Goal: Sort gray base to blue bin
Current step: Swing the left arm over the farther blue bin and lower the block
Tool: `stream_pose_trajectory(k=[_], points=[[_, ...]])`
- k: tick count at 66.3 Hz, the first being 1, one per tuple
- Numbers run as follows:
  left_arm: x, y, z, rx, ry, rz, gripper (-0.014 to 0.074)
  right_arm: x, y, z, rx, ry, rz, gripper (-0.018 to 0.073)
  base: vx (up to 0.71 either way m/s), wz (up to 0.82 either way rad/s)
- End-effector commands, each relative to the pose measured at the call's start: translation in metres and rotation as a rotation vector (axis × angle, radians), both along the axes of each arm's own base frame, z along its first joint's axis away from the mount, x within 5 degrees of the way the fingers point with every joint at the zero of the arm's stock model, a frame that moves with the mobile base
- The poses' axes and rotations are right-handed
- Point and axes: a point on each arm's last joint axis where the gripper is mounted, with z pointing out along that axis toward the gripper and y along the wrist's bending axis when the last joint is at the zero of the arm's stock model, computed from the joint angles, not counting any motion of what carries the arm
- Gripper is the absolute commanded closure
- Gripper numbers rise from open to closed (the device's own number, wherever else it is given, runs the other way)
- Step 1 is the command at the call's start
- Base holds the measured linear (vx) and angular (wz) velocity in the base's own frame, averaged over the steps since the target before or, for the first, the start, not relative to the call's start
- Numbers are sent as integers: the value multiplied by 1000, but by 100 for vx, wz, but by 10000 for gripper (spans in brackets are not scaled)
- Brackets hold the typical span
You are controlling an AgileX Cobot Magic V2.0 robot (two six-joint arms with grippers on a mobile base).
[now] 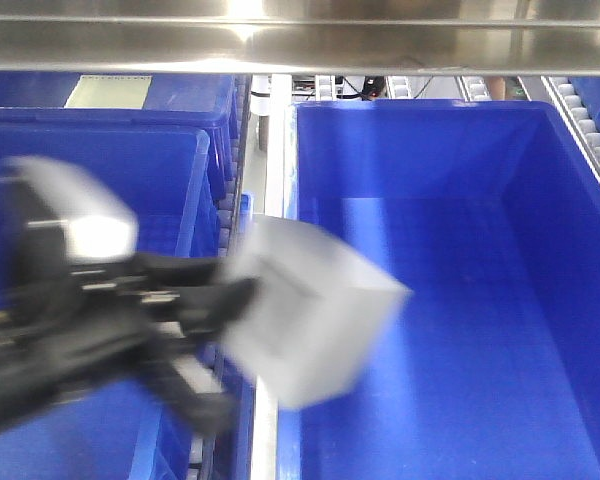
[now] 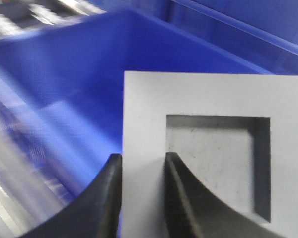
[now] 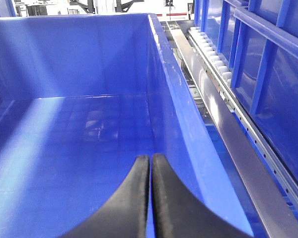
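Note:
My left gripper [image 2: 143, 161] is shut on the gray base [image 2: 208, 148], clamping one wall of it, with one finger inside the square recess and one outside. In the front view the gray base [image 1: 315, 310] is blurred and hangs over the left rim of the large blue bin [image 1: 460, 150], held by the left gripper [image 1: 230, 300] coming from the left. The blue bin [image 2: 64, 64] lies below and behind the block in the left wrist view. My right gripper [image 3: 150, 159] is shut and empty, above the floor of the blue bin [image 3: 89, 139] near its right wall.
Other blue crates [image 1: 100, 170] stand at the left. A metal rail [image 1: 270, 160] runs between the crates and the bin. A steel shelf edge [image 1: 300, 45] crosses overhead. A roller track [image 3: 213, 64] and a blue frame [image 3: 268, 59] run along the bin's right side.

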Motion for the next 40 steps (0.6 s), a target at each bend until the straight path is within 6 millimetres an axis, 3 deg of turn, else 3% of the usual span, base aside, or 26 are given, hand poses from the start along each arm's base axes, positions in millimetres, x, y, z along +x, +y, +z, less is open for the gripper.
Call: stream_pose_trajectory(k=[1,22,40], points=[[11,-29,21,-76,-59,4,603,0,0,3,-18,-41,0,564,0,0],[55,-130,-2,21,41,-116,603,0,0,3,-18,-41,0,564,0,0],[87,-188,-34,100,133,-203,596,0,0,3,-18,-41,0,564,0,0]])
